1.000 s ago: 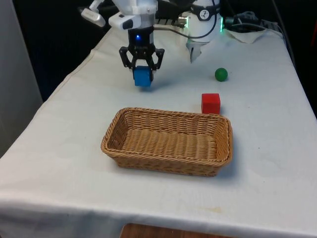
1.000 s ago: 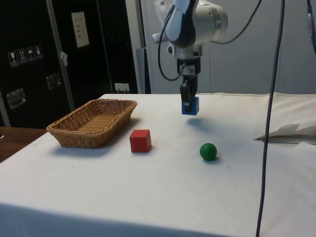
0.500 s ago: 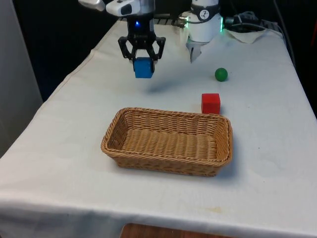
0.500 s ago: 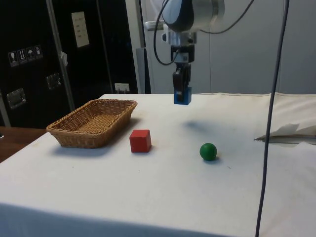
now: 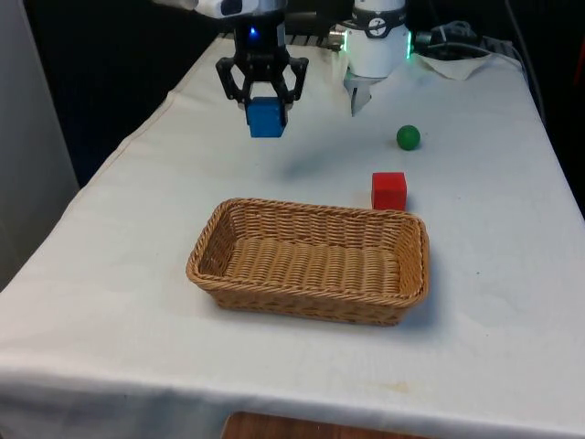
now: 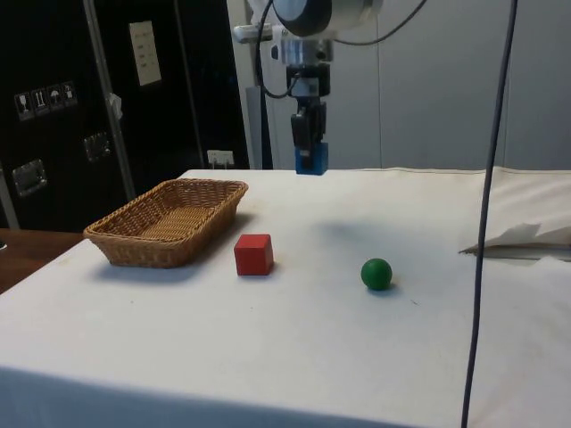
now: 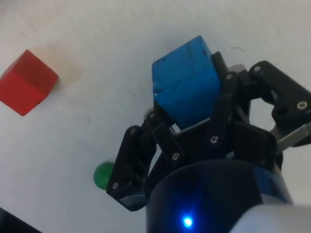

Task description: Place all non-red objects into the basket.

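Basket (image 5: pixel 311 261) holds nothing; gripper (image 5: pixel 264 102) clenches blue cube (image 5: pixel 266 118) aloft.

no readable text, white paper sheet (image 6: pixel 144 53) and small stickers (image 6: pixel 41 99) on dark cabinets, illegible

Lighting's pretty even and bright from above, so the white cloth on the bench (image 5: pixel 494 274) nearly blows out. Shadows are soft: a faint smudge under the raised blue cube (image 5: pixel 266 117), a thin one beside the basket (image 5: pixel 311 260). The background stays very dark.
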Robot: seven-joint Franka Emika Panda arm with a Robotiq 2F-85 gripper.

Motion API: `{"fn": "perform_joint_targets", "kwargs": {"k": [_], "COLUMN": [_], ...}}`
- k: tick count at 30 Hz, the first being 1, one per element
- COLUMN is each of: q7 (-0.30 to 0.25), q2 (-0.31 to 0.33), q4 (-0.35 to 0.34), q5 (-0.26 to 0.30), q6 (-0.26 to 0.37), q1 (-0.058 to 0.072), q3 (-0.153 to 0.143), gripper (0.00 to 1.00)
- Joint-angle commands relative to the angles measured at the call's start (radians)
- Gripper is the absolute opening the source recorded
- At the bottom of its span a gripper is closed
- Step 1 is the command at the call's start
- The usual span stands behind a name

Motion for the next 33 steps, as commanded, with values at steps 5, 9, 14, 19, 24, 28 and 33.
{"fn": "perform_joint_targets", "kwargs": {"k": [5, 9, 14, 19, 24, 28, 33], "q7": [0.042, 0.056, 0.065, 0.073, 0.077, 0.080, 0.081], "q2": [0.032, 0.045, 0.052, 0.074, 0.105, 0.137, 0.171], "q4": [0.059, 0.107, 0.152, 0.220, 0.278, 0.328, 0.375], "q5": [-0.039, -0.046, -0.046, -0.034, -0.023, -0.012, 0.001], "q6": [-0.057, -0.102, -0.144, -0.193, -0.226, -0.248, -0.266], "q1": [0.007, 0.011, 0.013, 0.011, 0.009, 0.007, 0.007], "q3": [-0.002, 0.000, 0.003, 0.017, 0.028, 0.036, 0.040], "gripper": [0.02, 0.02, 0.02, 0.02, 0.02, 0.02, 0.02]}}
